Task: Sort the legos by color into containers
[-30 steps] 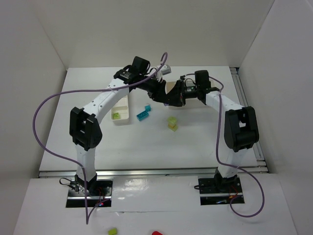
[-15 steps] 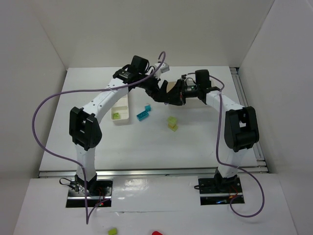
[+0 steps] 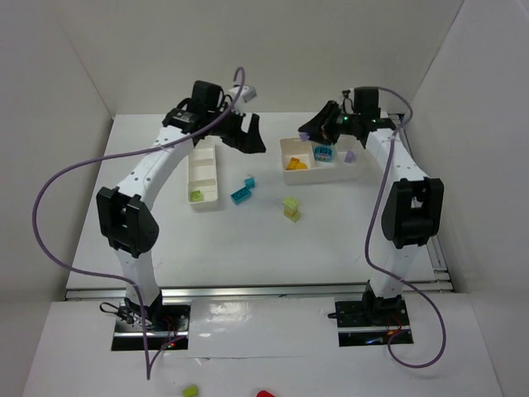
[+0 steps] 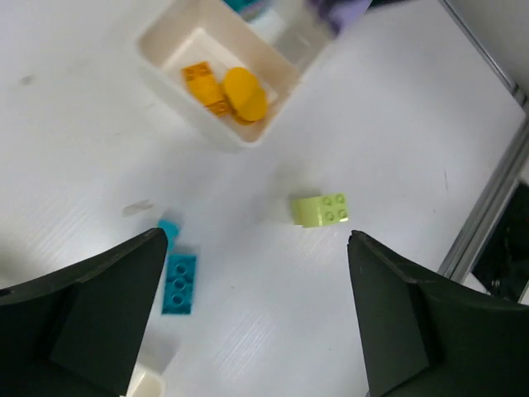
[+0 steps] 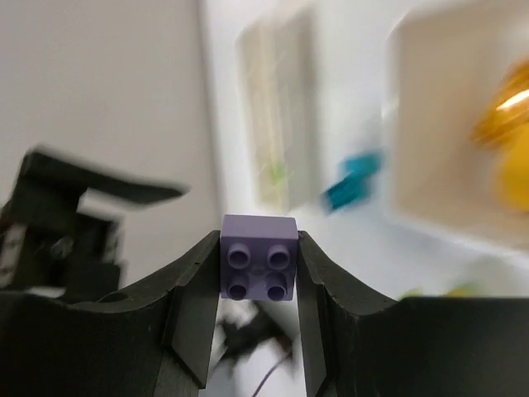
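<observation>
Left gripper (image 4: 256,240) gapes wide above the counter (image 3: 248,240), between the narrow tray (image 3: 205,169) and the wide tray (image 3: 326,175). Loose teal bricks (image 3: 242,192) and a lime brick (image 4: 321,210) lie below. Right gripper (image 5: 258,241) pinches a purple brick (image 5: 258,269); everything behind it is blurred but still readable.

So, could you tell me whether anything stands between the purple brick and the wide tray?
Nothing visible does. The right gripper holds the purple brick at the wide tray; the open left gripper is apart from both.
</observation>
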`<action>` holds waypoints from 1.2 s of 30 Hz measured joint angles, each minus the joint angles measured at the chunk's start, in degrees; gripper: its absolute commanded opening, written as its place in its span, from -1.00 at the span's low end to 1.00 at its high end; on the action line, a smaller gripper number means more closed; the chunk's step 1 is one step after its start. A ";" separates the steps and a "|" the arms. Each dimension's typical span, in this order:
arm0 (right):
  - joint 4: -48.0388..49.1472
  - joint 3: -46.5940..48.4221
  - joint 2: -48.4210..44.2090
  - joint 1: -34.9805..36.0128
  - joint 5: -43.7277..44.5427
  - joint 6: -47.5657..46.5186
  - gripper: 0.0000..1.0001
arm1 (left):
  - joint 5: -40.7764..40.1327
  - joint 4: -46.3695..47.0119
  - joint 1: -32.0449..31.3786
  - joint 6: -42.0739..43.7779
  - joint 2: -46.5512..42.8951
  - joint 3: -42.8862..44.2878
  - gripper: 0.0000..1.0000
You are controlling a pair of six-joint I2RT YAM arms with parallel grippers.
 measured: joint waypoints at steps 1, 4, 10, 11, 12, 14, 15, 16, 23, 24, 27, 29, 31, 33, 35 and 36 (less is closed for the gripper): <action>-2.69 3.08 0.42 -0.61 4.76 -1.90 -0.70 | -0.70 -0.24 1.53 -0.72 -0.83 -0.15 0.89; -8.11 10.38 0.76 -1.79 22.10 -7.87 -0.67 | -2.10 -1.49 5.35 -3.37 -2.43 -0.50 0.78; -13.84 14.19 1.46 -1.66 47.91 -15.65 -0.67 | -6.75 -4.35 5.88 -8.15 -2.47 -6.62 0.69; -14.47 14.21 2.14 -1.66 50.31 -16.48 -0.67 | -7.82 -5.25 5.35 -9.40 -2.14 -7.30 0.69; -14.97 14.21 2.91 -1.66 52.59 -17.22 -0.67 | -8.94 -5.77 4.83 -10.40 -1.64 -7.65 0.67; -15.96 14.10 4.44 -1.68 56.06 -18.51 -0.67 | -10.75 -6.29 3.87 -12.04 -0.42 -7.69 0.67; -16.31 13.84 5.18 -1.66 57.90 -19.08 -0.67 | -12.07 -6.45 3.28 -12.76 0.33 -7.67 0.70; -16.65 13.57 5.79 -1.66 59.28 -19.43 -0.67 | -13.35 -6.64 2.75 -13.64 1.07 -7.65 0.72; -17.03 11.56 7.52 -1.79 63.95 -21.09 -0.48 | -20.90 -8.15 0.87 -17.99 5.75 -7.65 0.78; -16.92 11.56 7.76 -1.97 64.30 -21.20 -0.35 | -21.55 -8.37 0.90 -18.34 6.29 -7.65 0.78; -16.94 11.56 8.63 -2.03 64.70 -21.31 0.06 | -22.91 -8.87 0.90 -19.67 7.65 -7.65 0.81; -16.98 11.56 9.05 -2.08 64.87 -21.49 0.21 | -23.71 -9.03 0.98 -19.96 8.61 -7.58 0.81; -16.96 11.56 9.33 -2.08 65.22 -21.84 0.24 | -24.11 -9.09 1.01 -20.31 9.62 -7.39 0.81; -16.98 11.56 9.49 -2.08 65.81 -22.12 0.30 | -24.30 -9.14 0.98 -20.87 10.36 -7.34 0.81; -16.98 11.56 9.49 -2.08 66.27 -22.29 0.30 | -24.50 -9.20 0.98 -21.00 10.69 -7.30 0.81; -16.96 11.56 9.49 -2.08 66.45 -22.32 0.24 | -24.50 -9.31 0.98 -21.03 10.73 -7.10 0.81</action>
